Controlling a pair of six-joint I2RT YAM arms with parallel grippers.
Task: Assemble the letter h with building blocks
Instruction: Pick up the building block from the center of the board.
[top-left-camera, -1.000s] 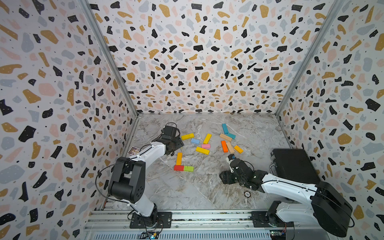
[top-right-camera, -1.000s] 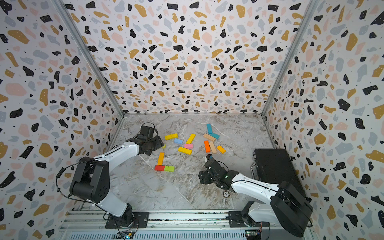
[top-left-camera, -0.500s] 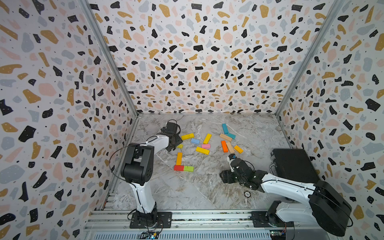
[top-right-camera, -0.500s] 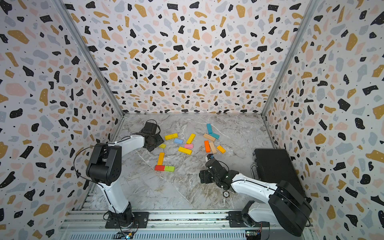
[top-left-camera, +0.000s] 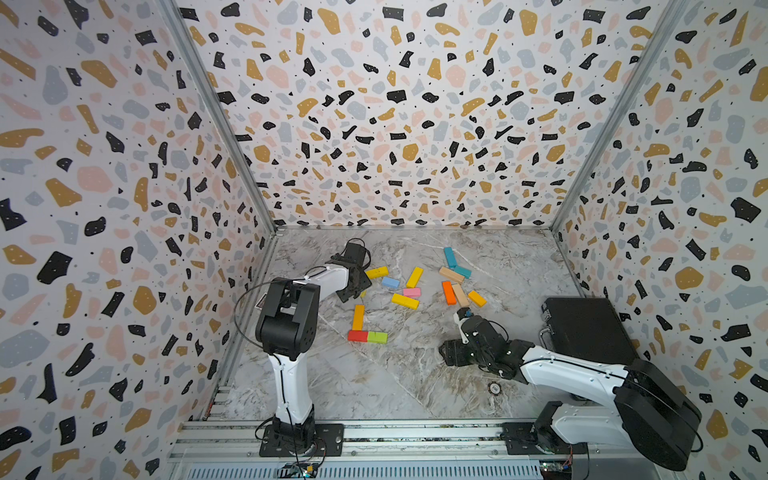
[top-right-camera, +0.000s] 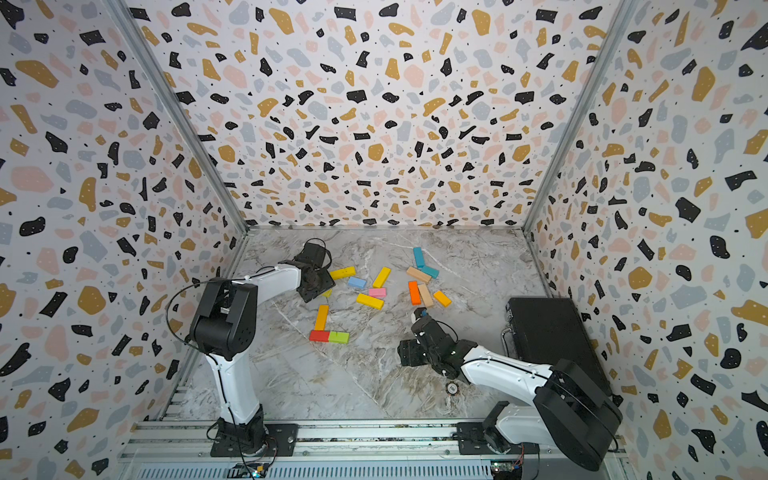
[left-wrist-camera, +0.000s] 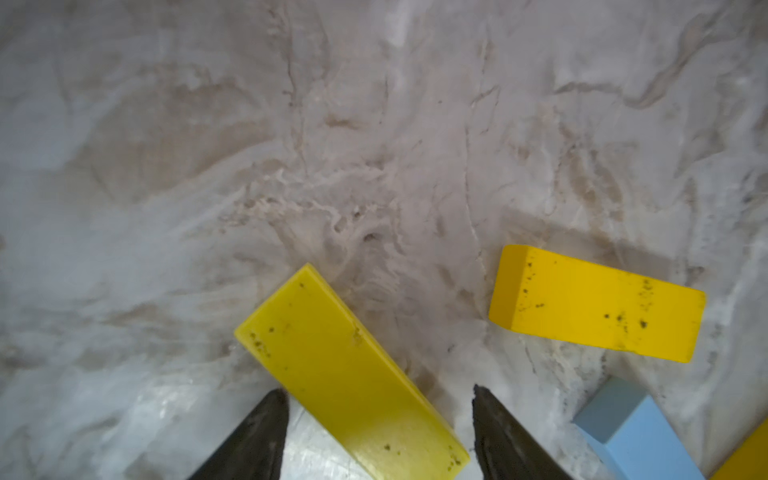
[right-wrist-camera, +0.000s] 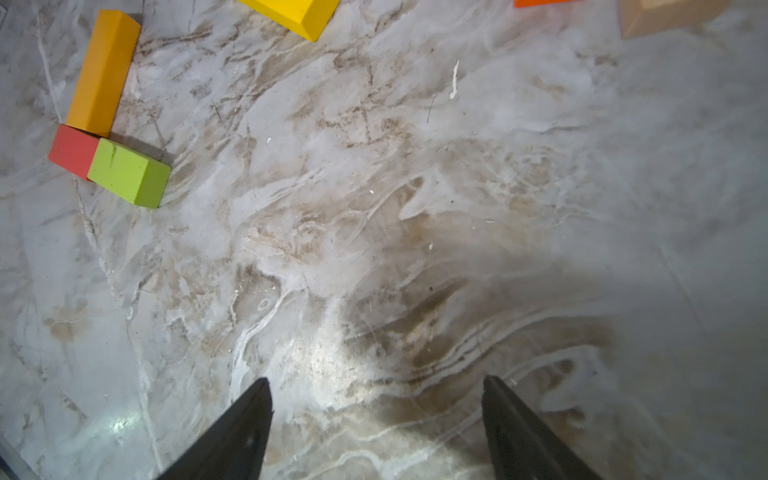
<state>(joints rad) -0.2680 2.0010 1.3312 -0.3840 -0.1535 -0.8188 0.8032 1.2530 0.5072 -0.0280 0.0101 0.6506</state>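
Since the earlier frame the left arm (top-left-camera: 286, 316) has swung its elbow upright; left fingers (left-wrist-camera: 253, 449) stand spread astride a yellow block (left-wrist-camera: 349, 374), clear of it on one side. Beyond them lie another yellow block (left-wrist-camera: 594, 307) and a blue block (left-wrist-camera: 631, 428); right fingers (right-wrist-camera: 237, 436) stand spread over bare table (right-wrist-camera: 374, 249)

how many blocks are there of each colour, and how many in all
yellow blocks: 4, one sits in the open left end effector
orange blocks: 3
teal blocks: 2
tan blocks: 2
light blue block: 1
pink block: 1
red block: 1
green block: 1
total: 15
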